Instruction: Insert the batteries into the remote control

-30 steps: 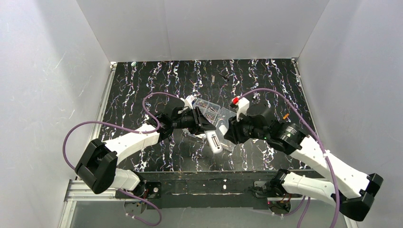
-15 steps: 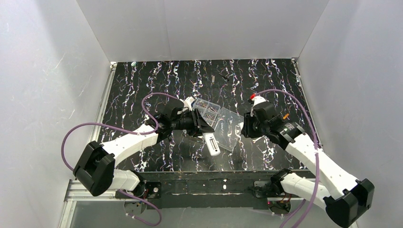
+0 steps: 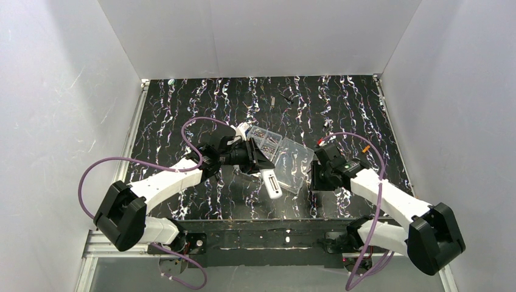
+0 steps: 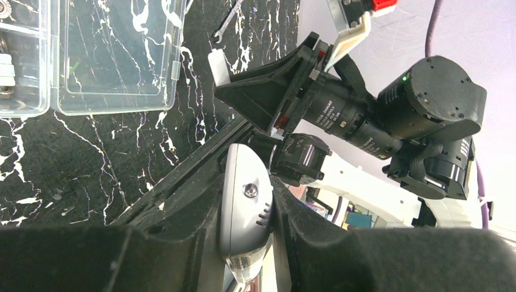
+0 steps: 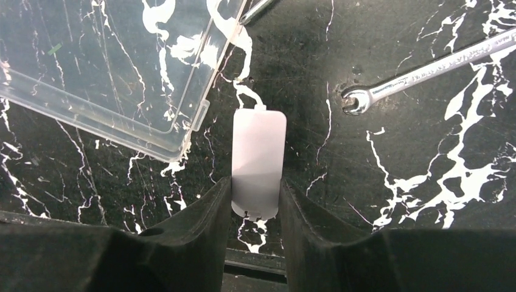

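Left gripper (image 4: 246, 182): clamped on remote (image 4: 243, 213), unchanged. Right gripper (image 5: 257, 188): pinching white cover (image 5: 259, 146), withdrawn from remote, lowered toward table (image 5: 426, 152).

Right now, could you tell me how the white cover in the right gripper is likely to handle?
The cover looks thin and flat, so probably light and fairly stiff. Its smooth plastic may slip, since the right gripper pinches only one end. The small tab on its far edge looks breakable.
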`<state>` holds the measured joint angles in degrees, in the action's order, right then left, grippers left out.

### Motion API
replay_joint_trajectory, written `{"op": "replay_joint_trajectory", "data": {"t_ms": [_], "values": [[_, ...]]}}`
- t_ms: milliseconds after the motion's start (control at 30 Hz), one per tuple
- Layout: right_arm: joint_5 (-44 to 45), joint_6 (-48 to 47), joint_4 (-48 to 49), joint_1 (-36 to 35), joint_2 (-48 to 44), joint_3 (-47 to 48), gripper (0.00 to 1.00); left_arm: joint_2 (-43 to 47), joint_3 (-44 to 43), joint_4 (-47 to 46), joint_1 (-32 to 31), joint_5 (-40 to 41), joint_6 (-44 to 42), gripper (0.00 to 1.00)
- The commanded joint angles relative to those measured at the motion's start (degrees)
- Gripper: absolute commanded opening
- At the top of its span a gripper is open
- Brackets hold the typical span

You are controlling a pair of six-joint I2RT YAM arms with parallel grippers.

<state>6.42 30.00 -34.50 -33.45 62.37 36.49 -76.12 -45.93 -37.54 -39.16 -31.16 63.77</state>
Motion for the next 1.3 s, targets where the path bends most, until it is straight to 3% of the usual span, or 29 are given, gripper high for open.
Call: {"op": "replay_joint_trajectory", "data": {"t_ms": [0,133,300,400,567,833,1033,1267], "values": [[-0.6,0.6,3.2,0.1,2.8,0.8,0.42,2.2,-2.0,1.3,0.3,-2.5,-1.8,0.00],[-1.5,1.1,4.1,0.2,6.0,0.4,0.45,2.1,-2.6,2.1,0.3,-2.4,-2.4,0.00],[-1.5,2.5,6.0,0.2,5.4,-1.4,0.62,1.8,-2.3,0.6,0.4,-2.1,-1.9,0.00],[0.3,2.8,4.7,0.2,3.1,-0.3,0.67,1.6,-2.4,0.5,0.4,-2.1,-1.8,0.00],[5.0,1.9,1.3,3.9,0.1,5.4,0.64,0.9,-3.1,0.8,0.4,-2.6,-1.8,0.00],[-0.7,1.0,3.7,23.4,7.6,13.3,0.54,0.8,-5.0,1.3,1.8,-4.4,-1.4,0.00],[-0.7,1.3,4.0,27.8,18.2,19.4,0.49,0.4,-5.8,1.9,3.5,-7.9,-0.8,0.00],[0.1,1.8,5.3,29.9,23.0,19.6,0.47,0.2,-6.3,1.8,4.7,-9.4,-0.5,0.00]]}}
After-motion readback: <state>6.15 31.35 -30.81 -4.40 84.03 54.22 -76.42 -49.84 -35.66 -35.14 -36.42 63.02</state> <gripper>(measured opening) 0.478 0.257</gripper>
